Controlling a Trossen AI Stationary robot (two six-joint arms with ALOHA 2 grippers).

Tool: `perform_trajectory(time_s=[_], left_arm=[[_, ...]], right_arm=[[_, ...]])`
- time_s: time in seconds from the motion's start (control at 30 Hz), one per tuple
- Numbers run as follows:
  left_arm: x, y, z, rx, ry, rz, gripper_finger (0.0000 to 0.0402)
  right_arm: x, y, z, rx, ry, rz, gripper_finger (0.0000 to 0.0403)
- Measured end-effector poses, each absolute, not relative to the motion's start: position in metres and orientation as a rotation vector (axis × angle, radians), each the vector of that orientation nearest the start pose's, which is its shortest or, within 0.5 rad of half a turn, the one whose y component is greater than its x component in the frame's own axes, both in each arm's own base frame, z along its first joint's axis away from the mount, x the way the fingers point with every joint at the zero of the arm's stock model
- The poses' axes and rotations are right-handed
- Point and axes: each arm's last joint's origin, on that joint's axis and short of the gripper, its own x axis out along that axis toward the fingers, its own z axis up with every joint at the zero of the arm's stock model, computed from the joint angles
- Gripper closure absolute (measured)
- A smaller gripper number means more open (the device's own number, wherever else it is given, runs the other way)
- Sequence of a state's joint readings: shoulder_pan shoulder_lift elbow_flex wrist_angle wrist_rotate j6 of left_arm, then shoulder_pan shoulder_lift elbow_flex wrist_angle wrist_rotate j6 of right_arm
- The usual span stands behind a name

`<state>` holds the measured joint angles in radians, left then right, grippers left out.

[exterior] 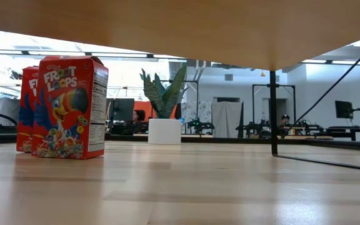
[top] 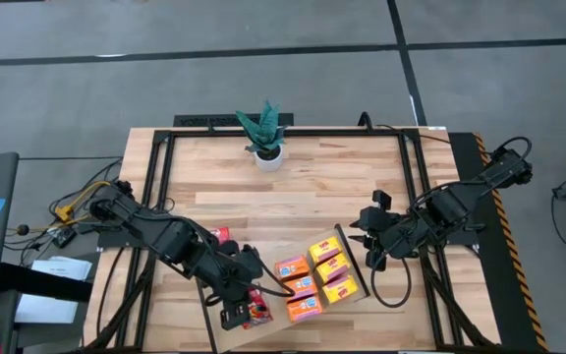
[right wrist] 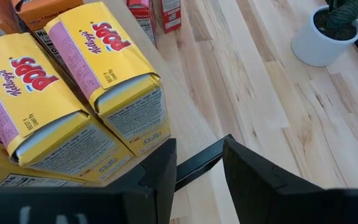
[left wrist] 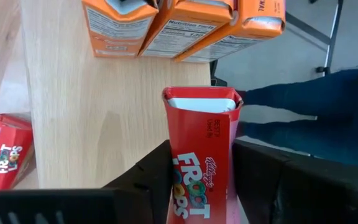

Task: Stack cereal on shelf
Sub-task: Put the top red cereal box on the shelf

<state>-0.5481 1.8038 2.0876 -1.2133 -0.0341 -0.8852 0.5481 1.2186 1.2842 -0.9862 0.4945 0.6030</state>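
The left gripper (left wrist: 201, 180) is clamped on a red cardboard Froot Loops box (left wrist: 202, 149) at the light-wood shelf board's (left wrist: 98, 118) near edge; orange boxes (top: 300, 286) and yellow boxes (right wrist: 61, 93) apparently lie toward its right end, where the right gripper (right wrist: 197, 165) hovers, fingers apart

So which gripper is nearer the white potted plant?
Right. The right gripper sits just off the shelf's rail end, nearer the white potted plant; the left gripper is down at the table's front edge.
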Motion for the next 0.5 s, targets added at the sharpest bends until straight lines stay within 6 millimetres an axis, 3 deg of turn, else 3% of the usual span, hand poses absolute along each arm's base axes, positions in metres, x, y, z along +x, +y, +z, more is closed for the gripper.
perform_trajectory(time_s=[0.3,0.5], left_arm=[[0.31,-0.188,0.402,-0.525,1.038,-0.032,0.0217],[0.319,-0.191,0.395,-0.522,1.045,-0.033,0.0203]], right_arm=[[0.2,0.106,0.353,0.112,0.771,-0.188,0.0239],[0.2,0.106,0.353,0.114,0.769,-0.187,0.0246]])
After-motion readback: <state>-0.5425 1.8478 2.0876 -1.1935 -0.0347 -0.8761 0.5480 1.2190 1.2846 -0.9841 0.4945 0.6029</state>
